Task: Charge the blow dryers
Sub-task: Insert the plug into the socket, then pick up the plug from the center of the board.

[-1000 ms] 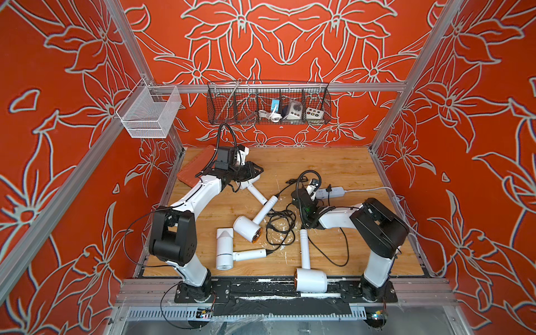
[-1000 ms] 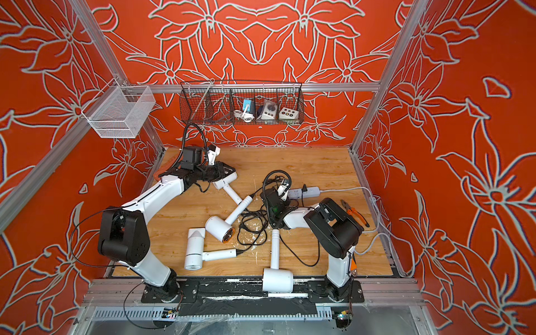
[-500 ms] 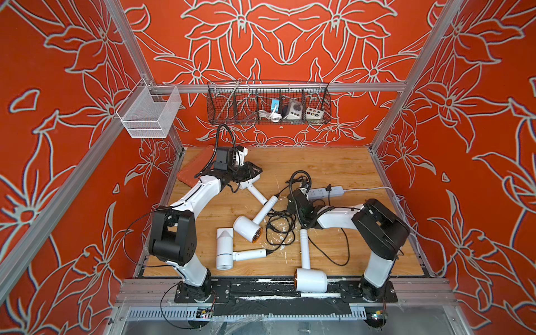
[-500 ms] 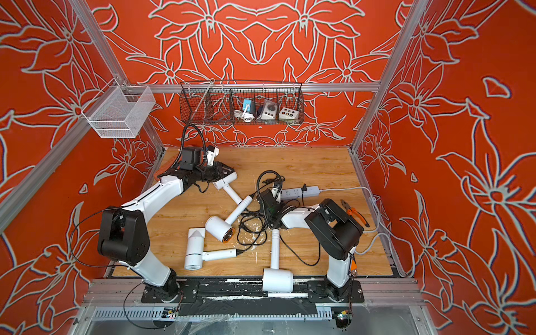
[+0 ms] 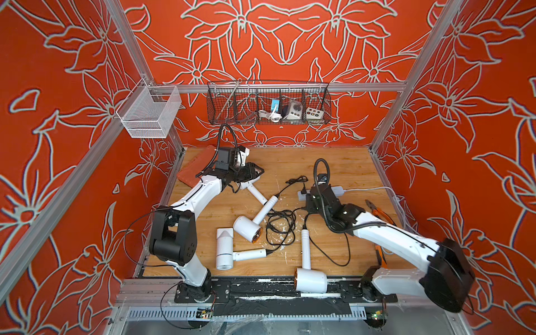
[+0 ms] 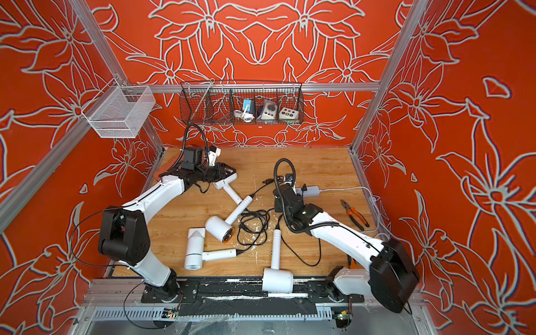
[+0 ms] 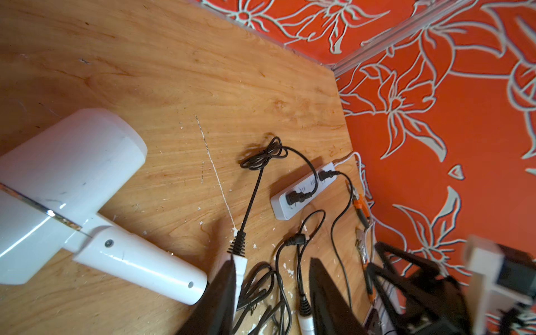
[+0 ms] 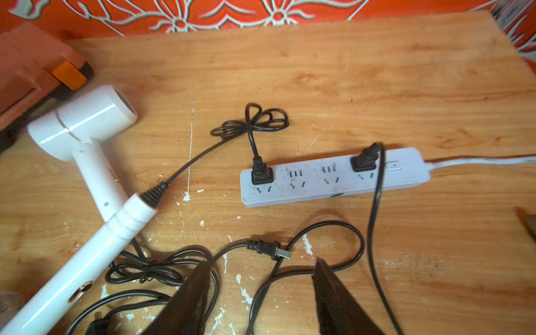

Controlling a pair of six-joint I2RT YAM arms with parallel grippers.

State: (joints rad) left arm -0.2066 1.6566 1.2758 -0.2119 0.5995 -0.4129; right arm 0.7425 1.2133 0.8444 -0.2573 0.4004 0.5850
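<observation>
The right gripper [image 8: 262, 262] hangs with jaws apart and empty, just short of a loose plug [image 8: 269, 250] lying flat in front of the power strip [image 8: 333, 177]. The strip's end sockets are filled and the middle two are free. A pinch could skid that flat plug or catch it askew. Its cord also runs into the tangle [image 5: 280, 224] beside the strip, so a pull could drag a dryer or tug a seated plug.

The left gripper [image 7: 272, 266], jaws apart and empty, hangs well apart from the strip. Three blow dryers [image 5: 246, 226] lie on the boards on that same side of the strip; the fourth lies in front of it, its head over the black rail at the front edge.

On the wall behind the strip, the black wire basket [image 5: 229, 107] holds a coiled white cable and small socket blocks. The white mesh basket [image 5: 145, 121] looks empty.
</observation>
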